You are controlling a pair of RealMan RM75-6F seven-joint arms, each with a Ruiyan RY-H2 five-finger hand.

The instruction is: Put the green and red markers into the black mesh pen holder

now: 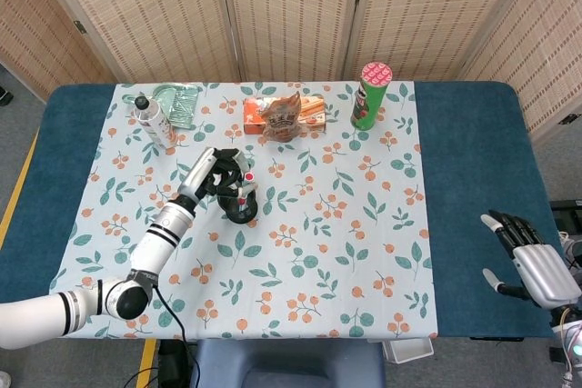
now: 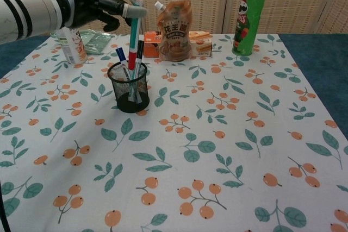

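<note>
The black mesh pen holder (image 2: 129, 88) (image 1: 241, 207) stands left of the table's middle, with a blue-capped marker (image 2: 120, 55) and a dark-capped marker (image 2: 140, 48) in it. My left hand (image 2: 89, 1) (image 1: 218, 174) hovers just above it and pinches a teal-barrelled marker with a red cap (image 2: 133, 32). That marker hangs upright, and its red lower end sits at the holder's rim. My right hand (image 1: 532, 265) hovers open at the table's right edge, far from everything, and does not show in the chest view.
A white bottle (image 2: 68, 43) and a green packet (image 1: 177, 102) lie at the back left. A brown snack pouch (image 2: 175, 25) stands in front of an orange box (image 1: 314, 111) at the back centre. A tall green can (image 2: 246, 20) stands back right.
</note>
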